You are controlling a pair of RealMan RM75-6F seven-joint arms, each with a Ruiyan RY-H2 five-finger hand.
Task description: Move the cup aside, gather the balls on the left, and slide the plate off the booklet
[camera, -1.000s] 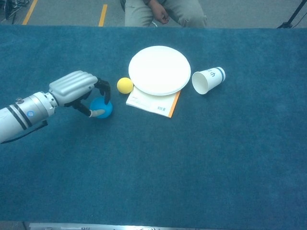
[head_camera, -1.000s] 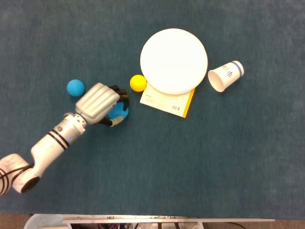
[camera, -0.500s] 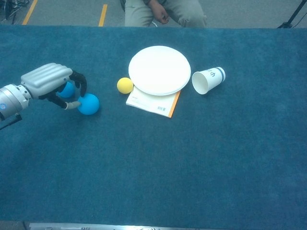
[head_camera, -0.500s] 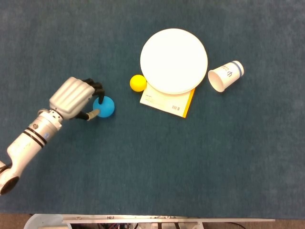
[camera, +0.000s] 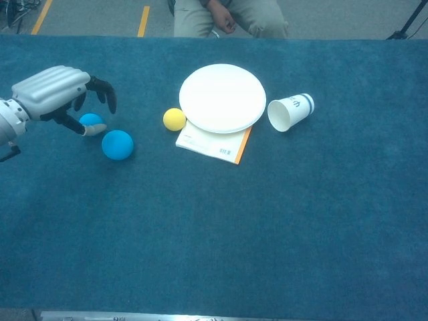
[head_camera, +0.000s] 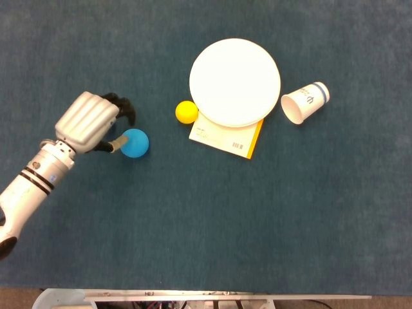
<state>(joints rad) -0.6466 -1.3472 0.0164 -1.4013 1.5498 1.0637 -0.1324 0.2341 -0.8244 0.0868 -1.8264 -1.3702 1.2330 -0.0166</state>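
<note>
Your left robot hand (camera: pixel 57 93) is hovering at the left side of the blue carpeted surface (camera: pixel 281 221) with its fingers loosely curled and nothing in them; the thumb tip is pointing toward the larger blue foam ball (camera: pixel 118 144), close beside it, and in the head view I cannot tell whether it is touching. The smaller blue ball (camera: pixel 89 120) is sitting partly under the robot hand in the chest view and is hidden in the head view. Those two are lying just beside each other, so the ball you are going for next, by my reading, is the small yellow ball (head_camera: pixel 187 111), resting against the left edge of the round white paper plate (head_camera: pixel 235 82) and the yellow-backed booklet (head_camera: pixel 226 138) beneath it. Come in from its left and slightly above, so your sweep is carrying it leftward without nudging the plate or booklet, and keep the fingers cupped so it is not rolling off. The white paper cup (head_camera: pixel 304 102) with the blue rim band is lying on its side right of the plate. The right robot hand is out of sight.
</note>
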